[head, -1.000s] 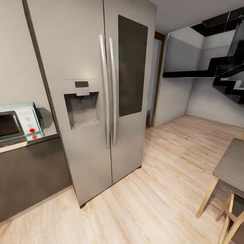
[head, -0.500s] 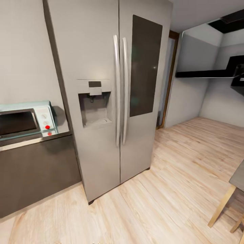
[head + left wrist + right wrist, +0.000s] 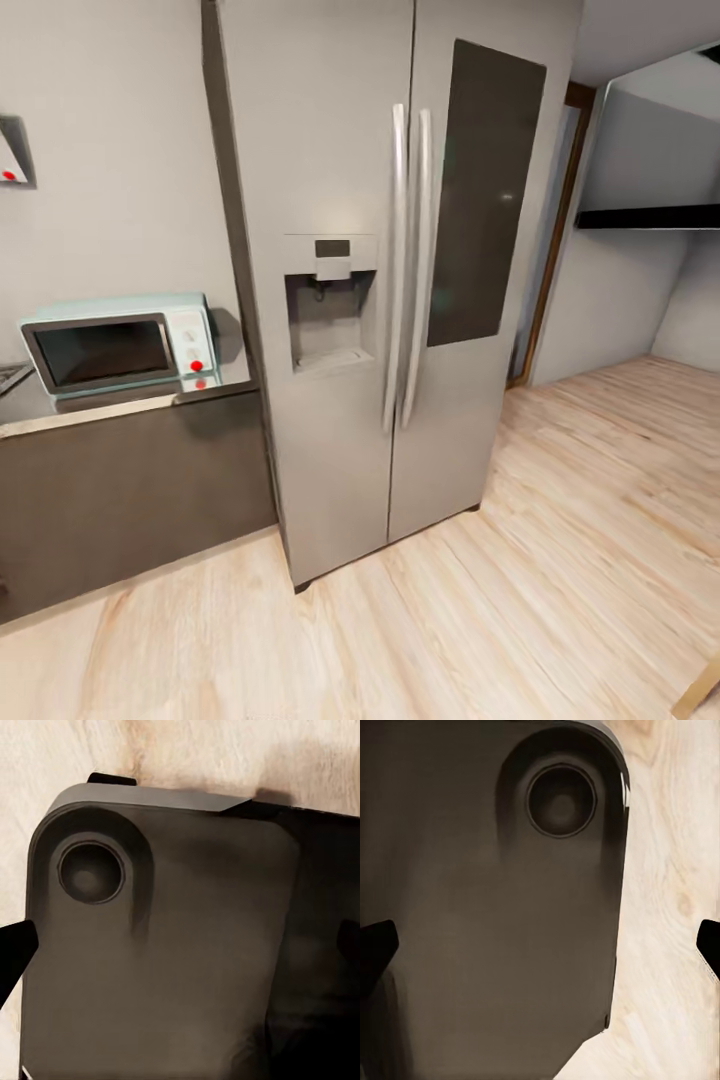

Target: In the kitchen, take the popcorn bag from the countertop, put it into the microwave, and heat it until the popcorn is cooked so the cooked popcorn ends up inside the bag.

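The pale blue microwave (image 3: 118,345) stands on the grey countertop (image 3: 110,408) at the left of the head view, its dark glass door closed and a red dot on its white knob panel. No popcorn bag or popcorn is in view. My left gripper (image 3: 180,945) is open, with black fingertips (image 3: 10,954) far apart over my own dark base. In the same way my right gripper (image 3: 540,945) is open above the base and the plank floor, with nothing between the fingertips (image 3: 375,945).
A tall steel two-door fridge (image 3: 400,270) with a dispenser stands right beside the countertop's end. Dark cabinet fronts (image 3: 130,500) run below the slab. Light wood floor (image 3: 560,560) stretches right toward a doorway (image 3: 555,230). A wooden table leg tip (image 3: 700,692) shows at the corner.
The head camera has swung left: the fridge and microwave slide rightward in the picture, the whole microwave now shows, and the grey table and most of the stairs have left the view.
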`<state>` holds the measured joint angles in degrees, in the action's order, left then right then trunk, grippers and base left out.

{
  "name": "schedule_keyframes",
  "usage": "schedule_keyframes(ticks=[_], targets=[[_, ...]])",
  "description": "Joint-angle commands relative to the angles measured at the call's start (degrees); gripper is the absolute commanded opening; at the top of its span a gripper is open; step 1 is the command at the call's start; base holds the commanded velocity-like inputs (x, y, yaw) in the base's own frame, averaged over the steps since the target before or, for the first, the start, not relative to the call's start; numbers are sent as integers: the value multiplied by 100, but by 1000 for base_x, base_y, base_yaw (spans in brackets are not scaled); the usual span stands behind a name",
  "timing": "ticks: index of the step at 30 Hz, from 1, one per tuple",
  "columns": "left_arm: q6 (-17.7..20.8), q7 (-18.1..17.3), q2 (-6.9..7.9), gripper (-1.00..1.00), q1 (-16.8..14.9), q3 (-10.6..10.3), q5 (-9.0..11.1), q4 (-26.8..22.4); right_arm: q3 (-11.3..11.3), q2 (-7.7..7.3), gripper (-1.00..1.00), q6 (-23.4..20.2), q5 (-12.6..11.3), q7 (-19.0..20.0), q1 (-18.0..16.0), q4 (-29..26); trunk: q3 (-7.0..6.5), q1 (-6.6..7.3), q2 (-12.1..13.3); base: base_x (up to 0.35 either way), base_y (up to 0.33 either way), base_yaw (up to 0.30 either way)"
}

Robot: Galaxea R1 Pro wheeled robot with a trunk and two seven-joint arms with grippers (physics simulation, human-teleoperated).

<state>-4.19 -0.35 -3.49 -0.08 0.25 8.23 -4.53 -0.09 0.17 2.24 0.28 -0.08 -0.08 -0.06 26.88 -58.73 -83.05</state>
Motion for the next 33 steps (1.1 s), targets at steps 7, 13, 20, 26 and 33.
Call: schedule_keyframes(ticks=[7,13,20,26,33], targets=[[-12,8,-3,100,-1,-2,47,0,5,2,100,20,4,-1,-1,3,5,0,-3,0,0,274],[-12,12,-3,100,-1,-7,47,-3,16,9,100,22,1,-4,-1,4,5,0,-3,0,0,274],[-12,17,-3,100,-1,-7,47,-4,17,9,100,22,1,-7,-1,4,5,0,-3,0,0,274],[-12,23,-3,100,-1,-7,47,-3,17,17,100,22,5,-7,-1,5,5,0,-3,0,0,274],[-12,25,-3,100,-1,-7,47,-4,25,24,100,22,7,-3,-1,6,5,0,-3,0,0,274]])
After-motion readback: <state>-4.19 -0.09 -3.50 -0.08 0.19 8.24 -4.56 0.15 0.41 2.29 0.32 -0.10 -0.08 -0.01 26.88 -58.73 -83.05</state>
